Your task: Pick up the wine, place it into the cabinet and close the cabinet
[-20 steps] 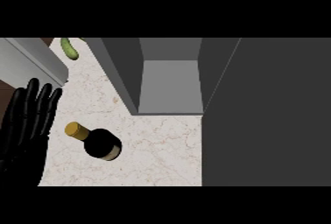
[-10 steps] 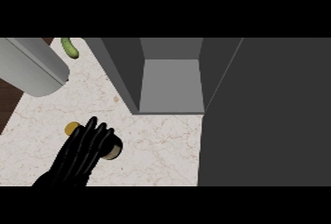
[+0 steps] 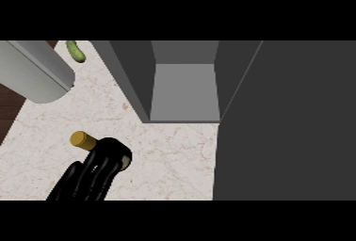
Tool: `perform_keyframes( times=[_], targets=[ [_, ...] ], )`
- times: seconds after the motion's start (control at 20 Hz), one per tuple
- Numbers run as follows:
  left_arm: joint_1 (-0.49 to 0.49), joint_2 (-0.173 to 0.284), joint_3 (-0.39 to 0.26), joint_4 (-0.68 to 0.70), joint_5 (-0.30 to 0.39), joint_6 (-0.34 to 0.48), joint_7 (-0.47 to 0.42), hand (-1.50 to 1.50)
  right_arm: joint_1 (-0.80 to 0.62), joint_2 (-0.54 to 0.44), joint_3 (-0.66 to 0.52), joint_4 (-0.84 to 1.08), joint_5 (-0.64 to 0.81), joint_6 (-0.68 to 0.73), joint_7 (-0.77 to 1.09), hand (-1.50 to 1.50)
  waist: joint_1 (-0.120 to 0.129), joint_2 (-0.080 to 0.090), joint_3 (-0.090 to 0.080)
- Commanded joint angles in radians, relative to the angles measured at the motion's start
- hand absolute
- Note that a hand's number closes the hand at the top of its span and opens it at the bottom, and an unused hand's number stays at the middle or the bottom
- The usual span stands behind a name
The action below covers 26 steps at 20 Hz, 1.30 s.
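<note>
Where hand [image 3: 87,179] covers wine [image 3: 84,140], cork showing

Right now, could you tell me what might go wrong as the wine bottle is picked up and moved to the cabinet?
The left robot hand covers only the wine bottle's dark body; its cork end sticks out, so the bottle might tilt. The cabinet opening looks narrow, and its open door stands close, so the bottle could bump either.

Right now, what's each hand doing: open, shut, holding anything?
Left hand: fingers open over the wine bottle, not gripping it.
Right hand: not in view, cannot be told.
</note>
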Motion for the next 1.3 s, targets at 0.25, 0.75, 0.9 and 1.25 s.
perform_keyframes(
  times=[0.25, 0.75, 0.9, 1.25],
  targets=[
    [-0.133, -0.04, -0.005, -0.079, 0.009, 0.114, 0.18, -1.5, -0.136, 0.008, -0.022, -0.035, -0.035, -0.042, 0.149, -1.5, -0.002, 0.004, 0.0],
    [-0.091, 0.02, 0.134, -0.179, 0.037, 0.118, 0.243, -1.5, -0.165, -0.004, -0.073, -0.136, -0.064, -0.07, 0.26, -1.5, -0.003, 0.002, -0.001],
    [-0.015, 0.023, 0.114, -0.179, 0.011, 0.099, 0.175, -1.5, -0.14, 0.043, 0.042, -0.153, 0.047, -0.108, 0.268, -1.5, 0.002, -0.001, -0.001],
    [-0.05, 0.037, 0.323, -0.131, 0.16, 0.037, 0.18, -1.5, -0.135, 0.028, -0.008, -0.135, 0.018, -0.078, 0.212, -1.5, 0.0, 0.0, -0.001]
  ],
)
